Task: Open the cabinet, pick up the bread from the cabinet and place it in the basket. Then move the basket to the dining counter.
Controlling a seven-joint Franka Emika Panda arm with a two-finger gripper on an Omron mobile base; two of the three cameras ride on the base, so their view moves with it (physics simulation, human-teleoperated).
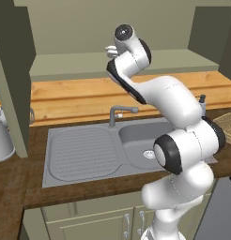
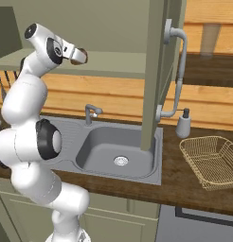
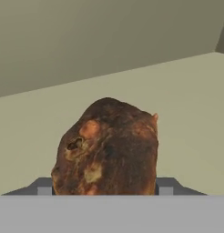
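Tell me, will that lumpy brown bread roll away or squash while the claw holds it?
The bread looks lumpy and uneven, so it probably wobbles rather than rolls far. Its dark, rough crust suggests it is fairly firm and not slippery. It is held between the claw's fingers, so it should stay put.

Bread (image 3: 107, 148) in gripper above cabinet (image 3: 186, 113) shelf

No readable text, label, brand, number or sign stands on anything in these views.

White arm (image 1: 169, 101) reaches over grey sink (image 1: 112, 147) toward the cabinet (image 1: 122, 63) shelf
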